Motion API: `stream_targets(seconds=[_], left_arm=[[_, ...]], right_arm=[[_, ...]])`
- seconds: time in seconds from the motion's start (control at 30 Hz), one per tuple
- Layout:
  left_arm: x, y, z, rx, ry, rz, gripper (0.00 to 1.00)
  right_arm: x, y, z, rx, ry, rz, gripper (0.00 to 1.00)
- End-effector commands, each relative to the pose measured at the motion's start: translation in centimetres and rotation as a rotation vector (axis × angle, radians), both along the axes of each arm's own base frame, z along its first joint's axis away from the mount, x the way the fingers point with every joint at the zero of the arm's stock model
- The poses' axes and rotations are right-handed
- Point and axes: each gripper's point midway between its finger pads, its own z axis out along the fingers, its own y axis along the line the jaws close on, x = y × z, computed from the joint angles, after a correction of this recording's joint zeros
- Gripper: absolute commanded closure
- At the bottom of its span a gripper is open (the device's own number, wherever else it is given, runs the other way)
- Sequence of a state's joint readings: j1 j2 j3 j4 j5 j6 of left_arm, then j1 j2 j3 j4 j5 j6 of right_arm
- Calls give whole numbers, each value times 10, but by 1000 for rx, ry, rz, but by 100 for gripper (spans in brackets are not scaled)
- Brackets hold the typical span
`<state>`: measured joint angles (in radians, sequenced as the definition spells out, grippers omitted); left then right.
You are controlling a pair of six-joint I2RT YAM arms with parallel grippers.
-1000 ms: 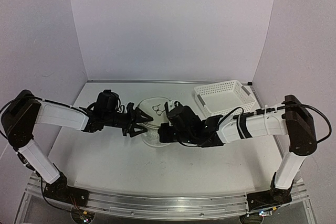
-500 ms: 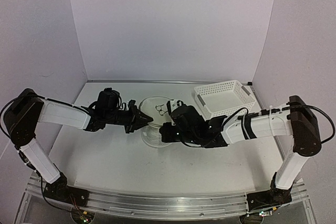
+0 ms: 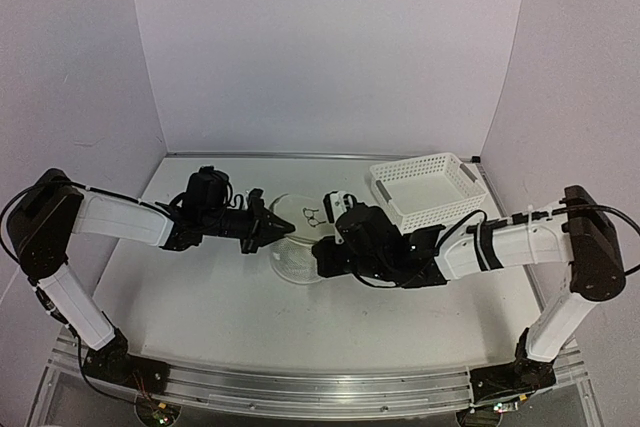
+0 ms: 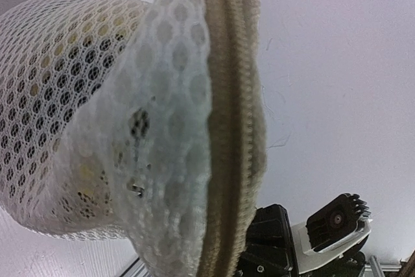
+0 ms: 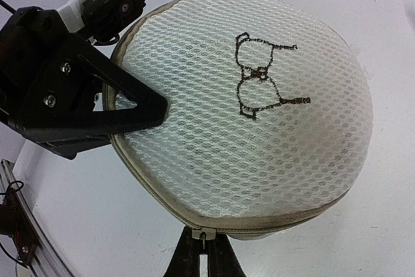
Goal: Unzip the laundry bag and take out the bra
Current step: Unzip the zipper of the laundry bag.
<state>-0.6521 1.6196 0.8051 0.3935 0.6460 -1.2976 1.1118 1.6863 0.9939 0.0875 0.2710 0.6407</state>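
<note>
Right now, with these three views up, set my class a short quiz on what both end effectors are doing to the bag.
1. Short answer: which end effector pinches the laundry bag at its rim, away from the zip pull?
2. Multiple choice: the right end effector has its fingertips at
A. the zip pull
B. the perforated basket
C. the bra pictogram
3. True or false: the bag is already unzipped, with its round face flapped back.

Key
1. The left end effector.
2. A
3. False; the zip is closed along the rim that shows.
</note>
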Motion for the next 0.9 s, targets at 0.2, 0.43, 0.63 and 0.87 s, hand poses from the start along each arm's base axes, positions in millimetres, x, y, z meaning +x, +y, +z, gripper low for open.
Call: stream_targets(seconds=[0.2, 0.43, 0.63, 0.87], left_arm=[[-4, -12, 56, -95, -191, -117, 100], [-11, -19, 75, -130, -274, -207, 100], [-19, -25, 89, -166, -334, -295, 100], [-28, -27, 93, -185, -368, -378, 100]], right_arm=[[8, -38, 19, -53, -122, -5, 100], [15, -65, 21, -84, -141, -3, 100], [25, -90, 29, -103, -165, -13, 100], [26, -107, 36, -111, -196, 13, 100]])
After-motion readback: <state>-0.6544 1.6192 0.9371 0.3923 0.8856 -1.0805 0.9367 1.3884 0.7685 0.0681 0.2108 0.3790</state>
